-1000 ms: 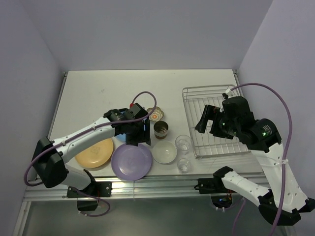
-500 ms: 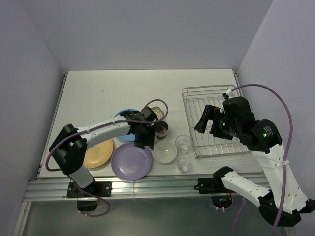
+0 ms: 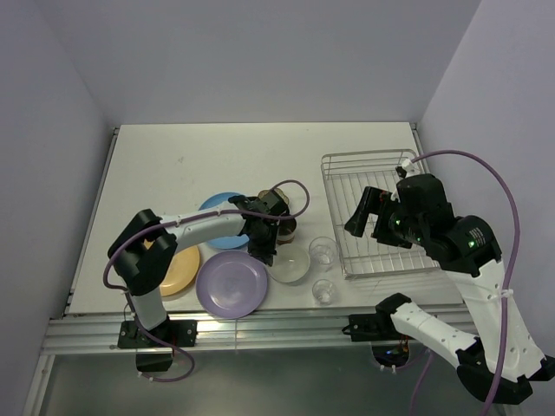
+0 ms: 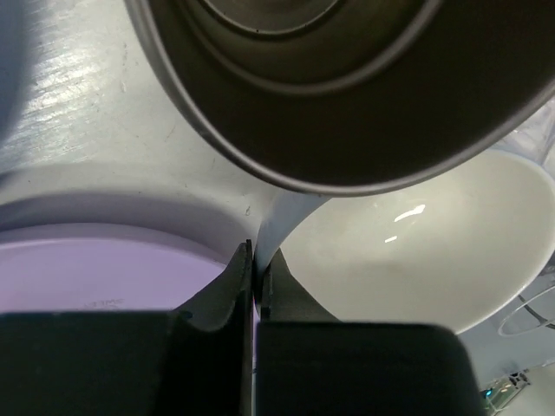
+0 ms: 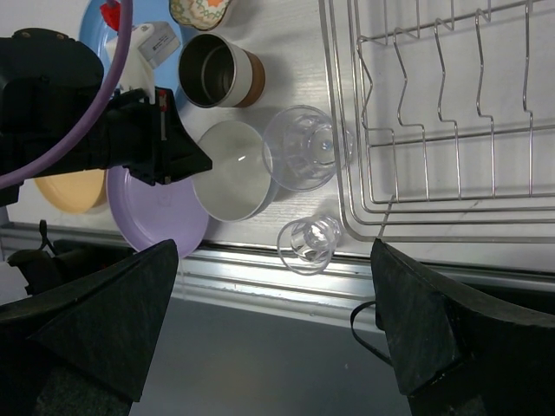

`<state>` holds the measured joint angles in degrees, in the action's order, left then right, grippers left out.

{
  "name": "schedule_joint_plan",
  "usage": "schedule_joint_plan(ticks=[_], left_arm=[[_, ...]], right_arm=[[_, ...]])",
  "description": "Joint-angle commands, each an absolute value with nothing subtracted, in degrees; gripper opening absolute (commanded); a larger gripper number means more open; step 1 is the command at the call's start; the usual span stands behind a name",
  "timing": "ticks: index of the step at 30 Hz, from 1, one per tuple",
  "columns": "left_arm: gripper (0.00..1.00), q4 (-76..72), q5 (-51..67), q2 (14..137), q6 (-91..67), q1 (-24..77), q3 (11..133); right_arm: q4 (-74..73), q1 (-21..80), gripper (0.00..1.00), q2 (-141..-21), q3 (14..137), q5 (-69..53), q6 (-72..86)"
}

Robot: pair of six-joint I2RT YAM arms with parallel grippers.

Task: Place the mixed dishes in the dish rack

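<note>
My left gripper (image 3: 266, 252) is shut on the near-left rim of the white bowl (image 3: 291, 269); its fingers (image 4: 234, 286) pinch the thin rim (image 4: 273, 227). The brown cup (image 4: 347, 87) stands just beyond the bowl. The purple plate (image 3: 231, 284), orange-yellow plate (image 3: 176, 270) and blue plate (image 3: 218, 213) lie to the left. The floral bowl (image 5: 199, 10) sits behind the cup. Two clear glasses (image 3: 323, 253) (image 3: 323, 291) stand right of the white bowl. My right gripper (image 5: 273, 338) hangs open and empty above the front left of the dish rack (image 3: 375, 165).
The table's metal front rail (image 3: 286, 322) runs just below the plates and the smaller glass. The rack holds no dishes and its upright prongs (image 5: 442, 87) stand along the middle. The left arm reaches across the blue plate.
My left gripper has swung right and down from over the purple plate to the white bowl's rim and closed on it. The right arm has hardly moved.
</note>
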<state>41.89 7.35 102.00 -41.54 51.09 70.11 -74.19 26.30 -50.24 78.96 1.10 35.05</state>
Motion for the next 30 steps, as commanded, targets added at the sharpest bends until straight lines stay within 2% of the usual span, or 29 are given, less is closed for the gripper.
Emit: schedule_joint_plan(ticks=[1, 10, 18, 23, 26, 30], left_arm=[[0.0, 40.34, 8.35, 101.78, -40.87, 51.33, 71.37], [0.0, 46.92, 8.7, 94.76, -40.43, 51.24, 73.56], [0.0, 57.65, 12.12, 86.76, -40.78, 51.15, 84.63], [0.0, 50.37, 21.68, 83.5, -45.26, 48.78, 87.8], [0.0, 45.54, 24.17, 83.06, -47.72, 47.2, 88.68], [0.0, 40.18, 26.97, 82.18, -50.62, 46.15, 87.63]], right_arm=[[-73.74, 25.84, 1.0, -49.92, 78.4, 2.46, 34.45], [-72.77, 25.84, 1.0, -52.91, 78.57, -5.44, 29.89], [-68.56, 25.75, 1.0, -58.0, 79.8, -18.88, 27.16], [-64.17, 22.95, 0.99, -60.81, 80.33, -30.02, 27.86], [-61.53, 18.64, 0.98, -61.7, 80.24, -37.51, 29.44], [-58.28, 18.02, 0.98, -62.05, 79.37, -43.22, 31.64]])
